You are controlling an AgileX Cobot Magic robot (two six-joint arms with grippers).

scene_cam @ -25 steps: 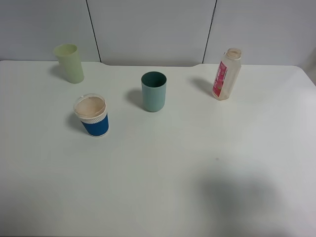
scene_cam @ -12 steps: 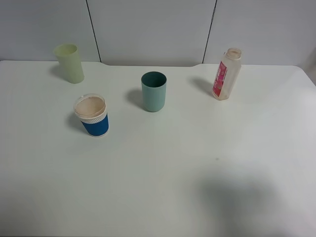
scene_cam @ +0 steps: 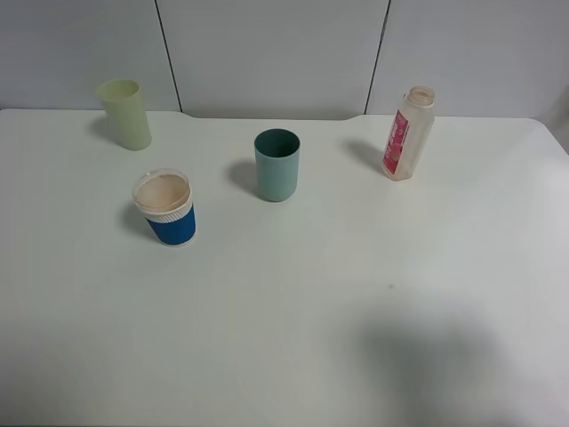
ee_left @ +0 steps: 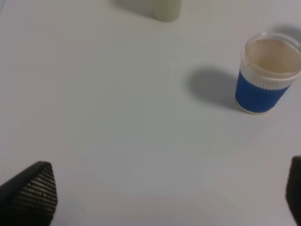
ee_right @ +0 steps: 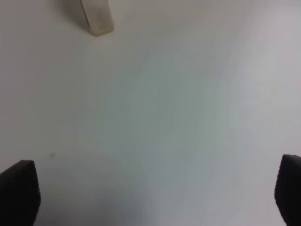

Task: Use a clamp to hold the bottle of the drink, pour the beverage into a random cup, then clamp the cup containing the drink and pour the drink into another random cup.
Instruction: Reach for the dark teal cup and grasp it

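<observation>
The bottle [scene_cam: 407, 133] stands upright at the back right of the white table [scene_cam: 293, 311], whitish with a pink-red label; its base shows in the right wrist view [ee_right: 96, 18]. The teal tumbler [scene_cam: 276, 165] stands at the back middle. Neither arm shows in the high view. My left gripper [ee_left: 169, 197] is open, its black fingertips [ee_left: 33, 190] wide apart above bare table. My right gripper [ee_right: 155, 193] is open too, its fingertips [ee_right: 19, 190] at the frame corners, well short of the bottle.
A blue paper cup [scene_cam: 166, 208] with a white rim stands left of the teal tumbler; it also shows in the left wrist view [ee_left: 265, 73]. A pale yellow-green tumbler [scene_cam: 124, 114] stands at the back left, and its base shows in the left wrist view [ee_left: 165, 9].
</observation>
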